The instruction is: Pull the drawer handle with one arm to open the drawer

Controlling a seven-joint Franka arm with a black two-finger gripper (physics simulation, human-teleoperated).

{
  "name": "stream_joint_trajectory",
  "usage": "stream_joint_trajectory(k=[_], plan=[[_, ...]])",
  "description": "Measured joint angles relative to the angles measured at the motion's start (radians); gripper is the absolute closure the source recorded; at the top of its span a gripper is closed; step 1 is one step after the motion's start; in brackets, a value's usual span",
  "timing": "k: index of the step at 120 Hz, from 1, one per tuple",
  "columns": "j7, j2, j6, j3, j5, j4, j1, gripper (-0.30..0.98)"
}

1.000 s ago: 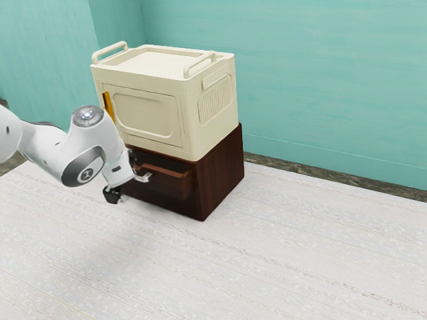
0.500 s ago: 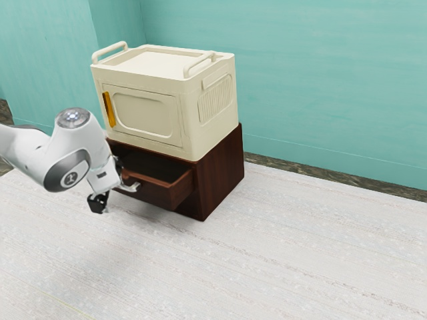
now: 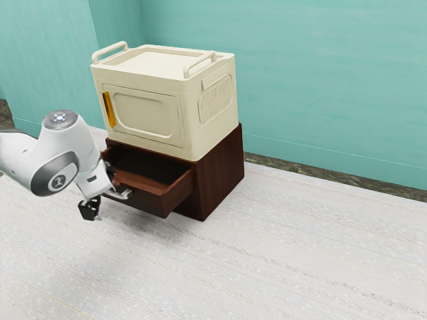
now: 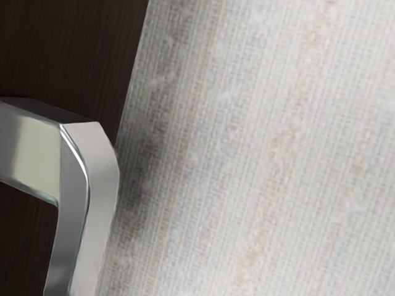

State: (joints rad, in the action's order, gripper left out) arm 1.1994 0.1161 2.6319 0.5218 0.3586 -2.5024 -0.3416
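Drawer is seen slid out of the brown box. By its handle, the gripper is spread wide. The pull is being done, it seems; next, the handle should be drawn straight out a bit more.

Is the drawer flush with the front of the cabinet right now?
No, the drawer juts out from the dark wooden cabinet, with its inside visible from above.
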Motion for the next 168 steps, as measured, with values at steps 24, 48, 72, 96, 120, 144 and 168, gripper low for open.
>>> stream_joint_trajectory(k=[24, 48, 72, 96, 120, 144, 168], plan=[[0.000, 0.058, -0.003, 0.018, 0.000, -0.045, -0.018, 0.03], [0.002, 0.110, -0.004, 0.019, 0.005, -0.084, -0.016, 0.05], [0.004, 0.161, -0.005, 0.020, 0.010, -0.119, -0.011, 0.06], [0.006, 0.183, -0.005, 0.020, 0.012, -0.133, -0.009, 0.05], [0.008, 0.225, -0.020, 0.020, 0.014, -0.134, -0.010, 0.02], [0.010, 0.273, -0.075, 0.008, 0.014, -0.125, -0.013, 0.01], [0.009, 0.332, -0.193, -0.088, 0.011, -0.007, -0.069, 0.00]])
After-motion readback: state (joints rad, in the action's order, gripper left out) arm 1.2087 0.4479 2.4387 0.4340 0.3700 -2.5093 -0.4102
